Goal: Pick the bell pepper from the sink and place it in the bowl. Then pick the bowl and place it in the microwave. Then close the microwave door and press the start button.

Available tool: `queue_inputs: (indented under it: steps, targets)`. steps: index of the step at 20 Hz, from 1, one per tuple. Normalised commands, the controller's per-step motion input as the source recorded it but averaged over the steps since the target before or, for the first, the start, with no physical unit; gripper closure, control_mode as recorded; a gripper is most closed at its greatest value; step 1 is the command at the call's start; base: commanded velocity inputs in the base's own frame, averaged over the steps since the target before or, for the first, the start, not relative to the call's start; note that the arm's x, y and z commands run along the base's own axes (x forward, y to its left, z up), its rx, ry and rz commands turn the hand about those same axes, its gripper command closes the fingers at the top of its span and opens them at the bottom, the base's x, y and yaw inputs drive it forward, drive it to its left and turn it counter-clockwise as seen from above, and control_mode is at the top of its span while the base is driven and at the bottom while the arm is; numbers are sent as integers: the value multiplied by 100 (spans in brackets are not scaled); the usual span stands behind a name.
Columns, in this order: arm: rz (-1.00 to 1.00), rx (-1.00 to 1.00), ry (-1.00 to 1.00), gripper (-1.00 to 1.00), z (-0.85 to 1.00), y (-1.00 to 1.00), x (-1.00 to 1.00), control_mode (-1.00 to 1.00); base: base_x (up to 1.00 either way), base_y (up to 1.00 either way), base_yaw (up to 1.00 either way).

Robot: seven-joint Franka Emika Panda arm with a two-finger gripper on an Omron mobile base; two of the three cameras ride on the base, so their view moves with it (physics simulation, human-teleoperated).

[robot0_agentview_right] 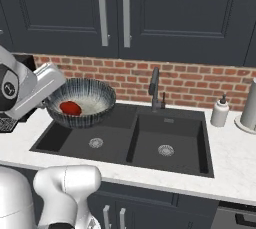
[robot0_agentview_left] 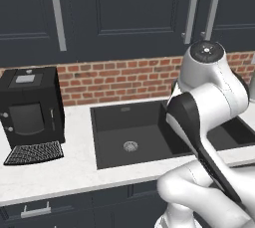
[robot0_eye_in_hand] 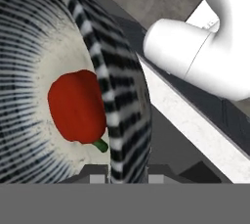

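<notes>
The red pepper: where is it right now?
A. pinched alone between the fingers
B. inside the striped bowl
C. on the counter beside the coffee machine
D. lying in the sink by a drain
B: the pepper lies inside the striped bowl, which is lifted above the sink; the hand view shows the fingers gripping the bowl's rim.

My arm (robot0_agentview_left: 209, 122) wears glossy white shells, rounded and bulbous at each link, with a black band running down the forearm. A dark grey disc with small markings, possibly screws, caps the upper joint (robot0_agentview_left: 207, 51). Another dark round cap (robot0_agentview_right: 9, 89) marks the wrist.
</notes>
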Motion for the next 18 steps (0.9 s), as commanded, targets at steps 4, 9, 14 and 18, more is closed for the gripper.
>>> queue_inputs:
  steps: [4, 9, 14, 18]
  targets:
    - [0, 0, 0, 100, 0, 0, 0, -100, 0, 0, 0]
    - [0, 0, 1, 100, 0, 0, 0, 100, 0, 0, 0]
    - [0, 0, 0, 100, 0, 0, 0, 100, -62, 0, 0]
    - [0, 0, 0, 100, 0, 0, 0, 100, -100, 0, 0]
